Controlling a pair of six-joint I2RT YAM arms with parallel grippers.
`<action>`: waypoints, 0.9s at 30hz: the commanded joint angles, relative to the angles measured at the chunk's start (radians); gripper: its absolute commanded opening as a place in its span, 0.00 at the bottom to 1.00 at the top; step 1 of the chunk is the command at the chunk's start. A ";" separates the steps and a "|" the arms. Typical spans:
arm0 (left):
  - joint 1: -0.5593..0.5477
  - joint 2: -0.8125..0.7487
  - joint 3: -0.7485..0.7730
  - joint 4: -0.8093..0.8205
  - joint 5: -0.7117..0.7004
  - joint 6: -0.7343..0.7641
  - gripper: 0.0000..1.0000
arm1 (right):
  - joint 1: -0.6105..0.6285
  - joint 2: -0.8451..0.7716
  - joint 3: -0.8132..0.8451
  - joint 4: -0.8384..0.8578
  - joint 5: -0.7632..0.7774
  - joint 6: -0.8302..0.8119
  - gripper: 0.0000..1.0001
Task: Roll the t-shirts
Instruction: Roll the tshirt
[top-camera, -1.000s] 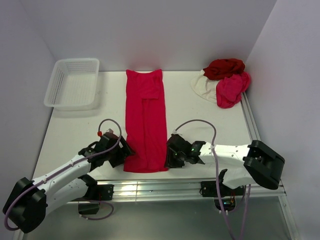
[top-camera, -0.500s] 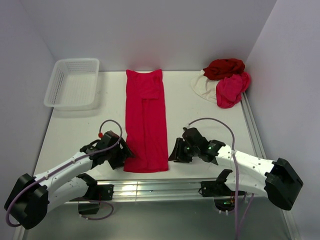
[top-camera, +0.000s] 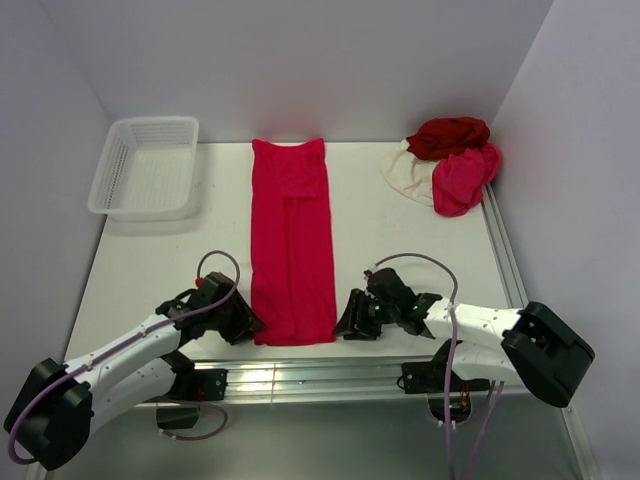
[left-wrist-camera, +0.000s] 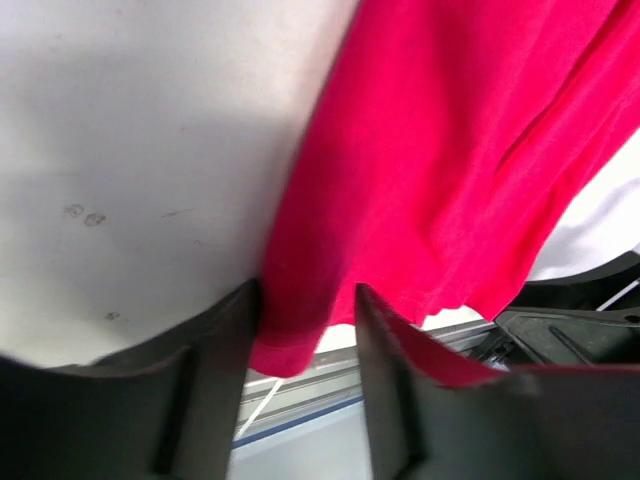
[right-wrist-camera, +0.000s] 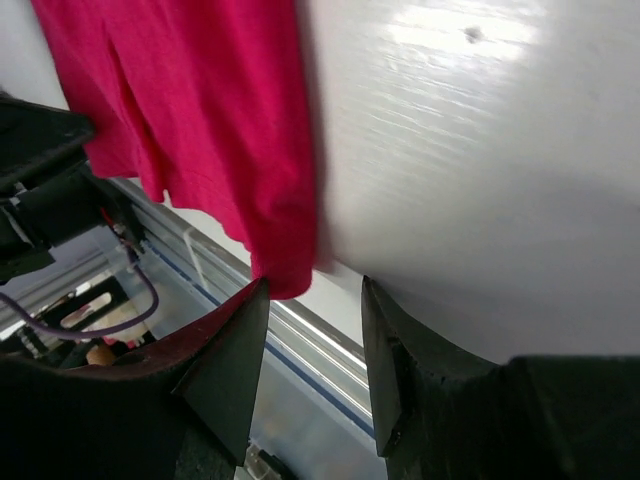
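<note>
**Item 1. Crimson t-shirt** (top-camera: 291, 240): soft matte knit, folded into a long narrow strip. It lies flat on the white table (top-camera: 400, 250), running from the far wall to the near edge. Lengthwise folds show down its middle, and the hem is stitched.

**Item 2. Left gripper** (top-camera: 245, 322): at the strip's near left corner. In the left wrist view its two dark, smooth plastic fingers (left-wrist-camera: 215, 345) stand apart astride the hem corner. The cloth touches the left finger, and a gap shows beside the other.

**Item 3. Right gripper** (top-camera: 347, 322): at the near right corner. In the right wrist view its fingers (right-wrist-camera: 232, 350) are spread. The corner of the hem ends just ahead of the gap, not pinched.

**Item 4. Heap of t-shirts**, far right corner, crumpled and touching: dark red t-shirt (top-camera: 448, 135) on top, pink t-shirt (top-camera: 462, 180) in front, cream t-shirt (top-camera: 404, 172) beneath on the left.

**Item 5. White plastic mesh basket** (top-camera: 112, 170): rectangular, far left, well apart from the strip.

**Item 6. Metal rail** (top-camera: 300, 375): ribbed, along the table's near edge.
</note>
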 joint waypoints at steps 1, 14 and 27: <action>-0.006 0.025 -0.069 -0.109 -0.034 0.034 0.45 | -0.006 0.052 0.011 0.143 -0.039 0.002 0.50; -0.006 0.000 -0.050 -0.146 -0.055 0.017 0.31 | -0.015 0.135 0.036 0.160 -0.050 -0.035 0.48; -0.006 0.253 0.174 -0.313 -0.132 0.104 0.00 | -0.026 0.126 0.129 -0.032 -0.065 -0.073 0.00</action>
